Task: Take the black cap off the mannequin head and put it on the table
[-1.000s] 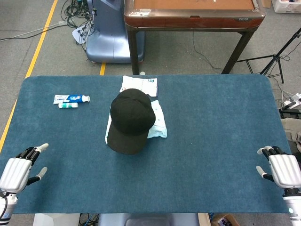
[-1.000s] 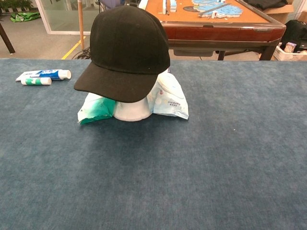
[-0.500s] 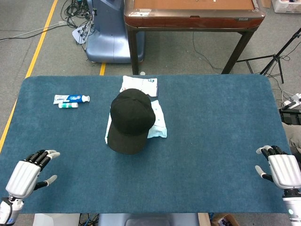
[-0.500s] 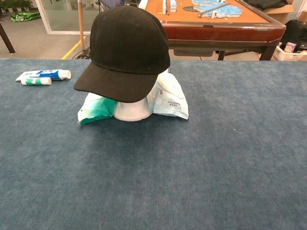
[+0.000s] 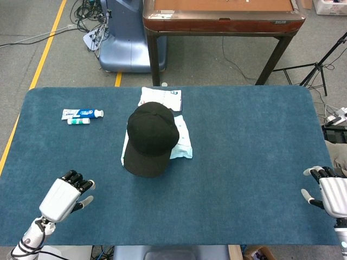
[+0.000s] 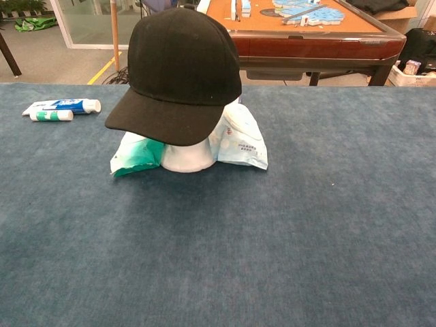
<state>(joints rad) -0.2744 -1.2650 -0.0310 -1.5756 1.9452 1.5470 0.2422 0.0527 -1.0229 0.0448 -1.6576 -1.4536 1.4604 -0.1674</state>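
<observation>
The black cap (image 5: 150, 138) (image 6: 180, 71) sits on the white mannequin head (image 6: 185, 156), brim toward me, in the middle of the blue table (image 5: 244, 162). Only the head's lower part shows under the brim in the chest view. My left hand (image 5: 64, 196) hovers over the table's near left part, fingers apart and holding nothing, well short of the cap. At the near right edge my right hand (image 5: 329, 193) is open and empty as well. Neither hand shows in the chest view.
Plastic packets (image 6: 238, 139) lie around the mannequin base, a green-white one (image 6: 135, 154) on its left. Two toothpaste tubes (image 5: 81, 115) (image 6: 60, 108) lie at the far left. A brown table (image 5: 222, 16) stands behind the blue one.
My left hand has moved right and inward over the table, toward the cap. My right hand has barely moved. The cap has not moved.
</observation>
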